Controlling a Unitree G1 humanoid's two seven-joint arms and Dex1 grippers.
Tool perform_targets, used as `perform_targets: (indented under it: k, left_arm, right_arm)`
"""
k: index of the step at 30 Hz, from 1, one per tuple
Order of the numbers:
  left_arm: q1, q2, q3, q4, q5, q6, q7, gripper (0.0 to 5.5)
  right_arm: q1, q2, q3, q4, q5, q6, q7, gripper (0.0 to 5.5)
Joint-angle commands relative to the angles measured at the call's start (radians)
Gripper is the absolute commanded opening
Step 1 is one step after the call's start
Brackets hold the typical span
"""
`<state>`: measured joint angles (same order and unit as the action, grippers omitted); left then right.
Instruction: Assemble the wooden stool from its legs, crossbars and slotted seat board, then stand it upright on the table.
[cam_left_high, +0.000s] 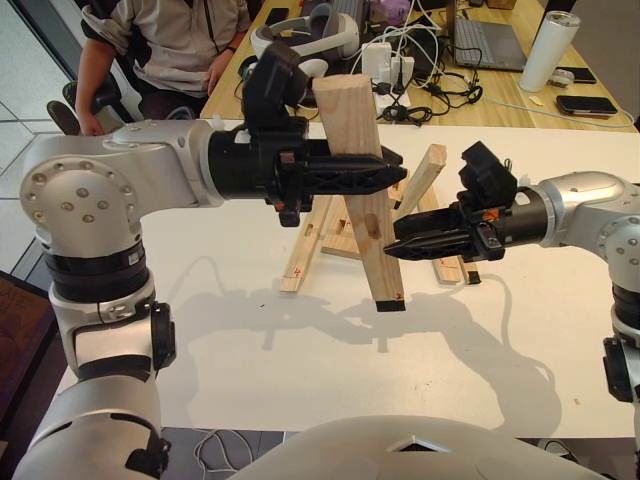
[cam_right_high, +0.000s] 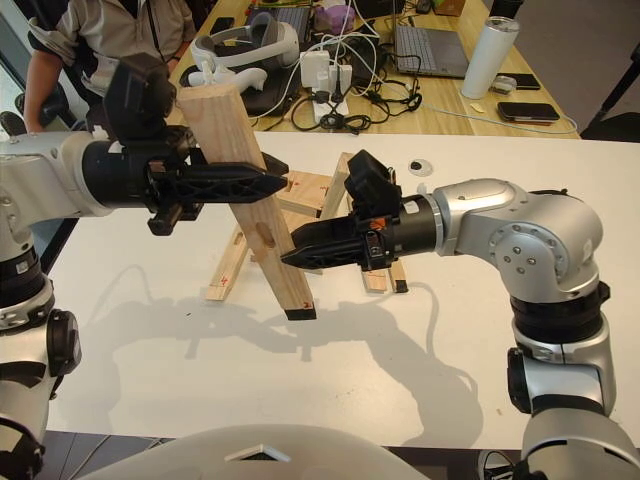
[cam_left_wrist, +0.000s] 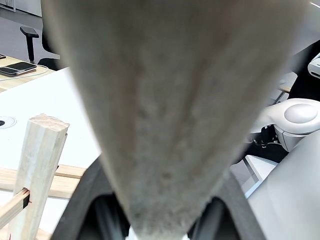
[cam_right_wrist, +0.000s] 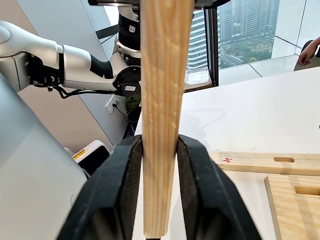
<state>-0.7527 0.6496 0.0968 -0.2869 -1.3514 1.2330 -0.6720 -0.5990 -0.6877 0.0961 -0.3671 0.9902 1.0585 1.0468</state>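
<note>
Seemingly unvarnished wooden leg (cam_left_high: 368, 225), matt table (cam_left_high: 250, 390)

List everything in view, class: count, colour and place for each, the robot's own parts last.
held leg: one, pale wood, tilted above the table
other stool parts: several, pale wood, on the table behind it
table: one, white, under the parts
back desk: one, wooden, beyond the table
tumbler: one, white, back desk
laptop: one, grey, back desk
headset: one, white, back desk
left gripper: one, black, shut high on the held leg
right gripper: one, black, shut lower on it
</note>
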Motion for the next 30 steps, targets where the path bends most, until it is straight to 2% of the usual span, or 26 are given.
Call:
perform_targets:
  k: [1, 10, 12, 15, 22, 24, 27, 30]
  left_arm:
    - [0.013, 0.041, 0.009, -0.002, 0.018, 0.005, -0.029, 1.02]
    - [0.061, 0.086, 0.003, -0.023, 0.058, -0.02, -0.069, 1.02]
    - [0.059, 0.091, 0.01, -0.011, 0.069, -0.034, -0.068, 1.02]
    - [0.052, 0.096, 0.024, 0.011, 0.084, -0.047, -0.07, 1.02]
    - [0.062, 0.121, 0.051, 0.033, 0.131, -0.068, -0.084, 1.02]
    - [0.065, 0.158, 0.088, 0.065, 0.168, -0.087, -0.092, 1.02]
    - [0.068, 0.254, 0.153, 0.157, 0.265, -0.143, -0.121, 1.02]
    - [0.087, 0.331, 0.212, 0.256, 0.36, -0.201, -0.138, 1.02]
  right_arm:
    - [-0.044, -0.043, -0.009, 0.046, -0.049, -0.034, 0.04, 0.95]
    - [-0.097, -0.057, -0.035, 0.123, -0.091, -0.062, 0.081, 0.92]
    - [-0.103, -0.027, -0.044, 0.138, -0.121, -0.085, 0.034, 0.92]
    - [-0.108, 0.016, -0.065, 0.166, -0.143, -0.105, -0.038, 1.72]
    - [-0.09, 0.028, -0.089, 0.167, -0.146, -0.104, -0.064, 2.79]
    - [-0.105, 0.032, -0.135, 0.194, -0.13, -0.087, -0.103, 3.18]
    - [-0.121, 0.034, -0.258, 0.216, -0.024, -0.006, -0.165, 3.19]
    - [-0.145, 0.08, -0.418, 0.249, 0.153, 0.066, -0.312, 3.19]
